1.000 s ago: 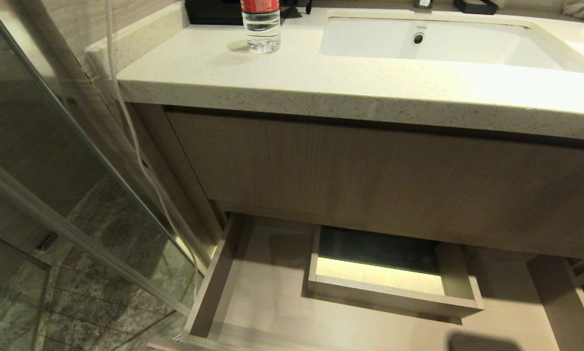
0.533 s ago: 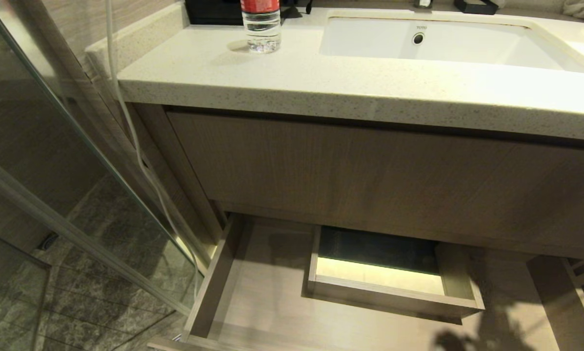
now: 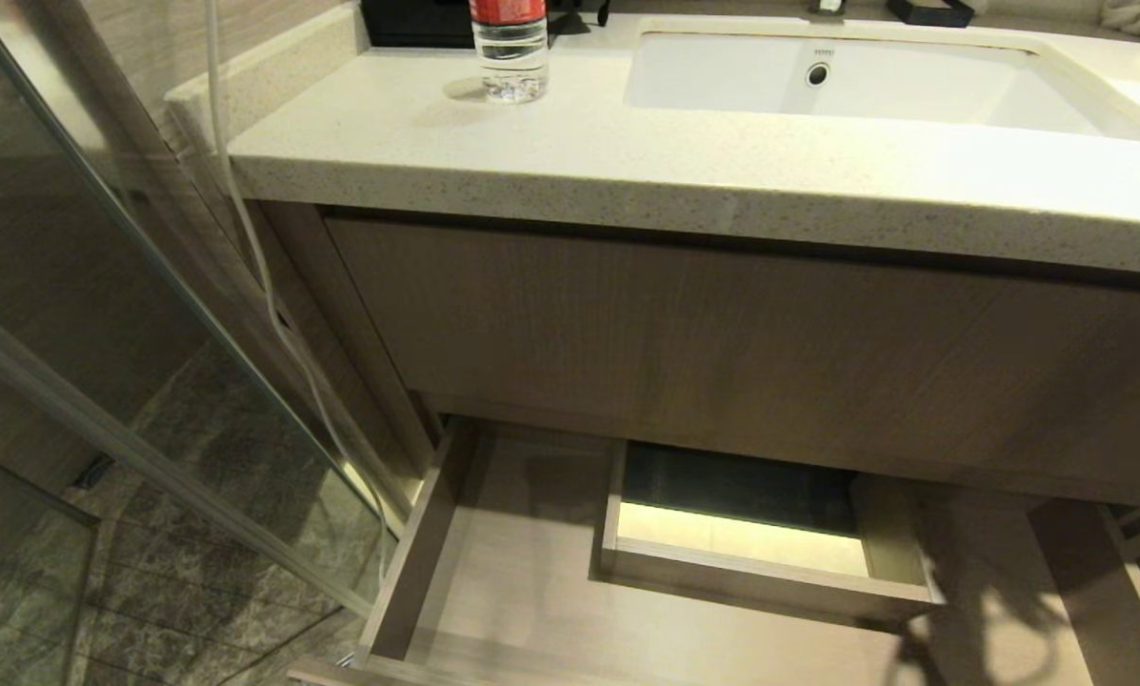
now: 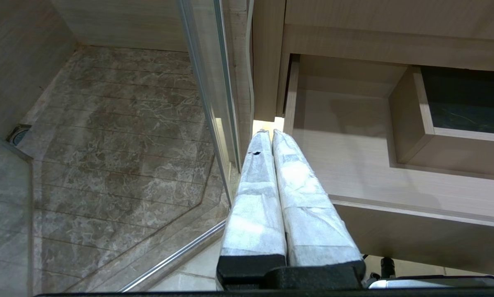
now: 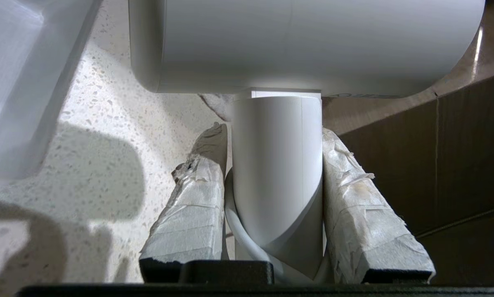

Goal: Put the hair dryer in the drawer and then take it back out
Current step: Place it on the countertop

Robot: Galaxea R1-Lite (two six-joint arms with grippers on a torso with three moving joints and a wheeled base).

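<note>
between the taped fingers: the slim handle of the hair dryer (image 5: 276,181) is clamped by the right gripper (image 5: 273,136), one finger on each side.
long axis: the handle is seen running straight out from the palm; the fat white barrel is laid crosswise beyond the fingertips.
place of the dryer: it is held in the air beside the speckled countertop (image 5: 106,136), next to the dark wood-grain cabinet face; it is not seen in the head view, where only a shadow is cast at the drawer's right end.
target: the drawer (image 3: 522,591) is pulled open below the counter, and its pale floor is judged to lie lower than the held dryer.
in the way: the boxed cutout (image 3: 760,562) is raised in the drawer's middle and the counter edge overhangs the back; open floor is left on either side.
other arm: the left gripper (image 4: 268,134) is parked by the drawer's left front corner, fingers pressed together, nothing held.
around: a water bottle (image 3: 510,52) and a sink (image 3: 722,76) are found on top.
</note>
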